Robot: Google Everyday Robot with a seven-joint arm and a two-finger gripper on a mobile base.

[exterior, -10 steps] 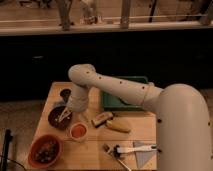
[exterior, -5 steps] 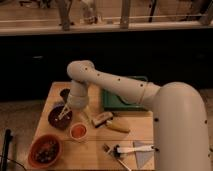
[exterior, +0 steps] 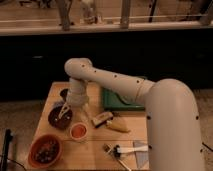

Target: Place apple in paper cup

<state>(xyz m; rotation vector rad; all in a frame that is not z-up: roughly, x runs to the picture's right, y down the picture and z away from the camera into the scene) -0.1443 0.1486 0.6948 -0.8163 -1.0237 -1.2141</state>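
- Since the earlier frames the white arm (exterior: 115,85) has lifted a little and drawn its elbow toward the far-left side of the counter (exterior: 95,150). The pincer (exterior: 63,111) still hangs over the dark brown bowl (exterior: 54,120).
- The apple (exterior: 78,131) has not shifted. It sits inside the paper cup (exterior: 71,133), showing as an orange-red disc ringed by the pale rim.
- The cup stands upright on the counter, just beside the dark brown bowl, on the side nearer the camera and to its right in the view.
- Relative to the pincer, the apple lies lower in the view and to the right. It is near but apart, with nothing joining the two.
- Whether the pincer is wide or narrow cannot be told. Nothing can be made out in its hold.
- An orange bowl (exterior: 33,148) with dark contents stands at the counter's near-left corner, near the cup but apart from it.
- A yellow banana-like piece (exterior: 118,127) lies to the right of the cup, and a green tray (exterior: 116,102) sits beyond it, partly hidden by the arm.
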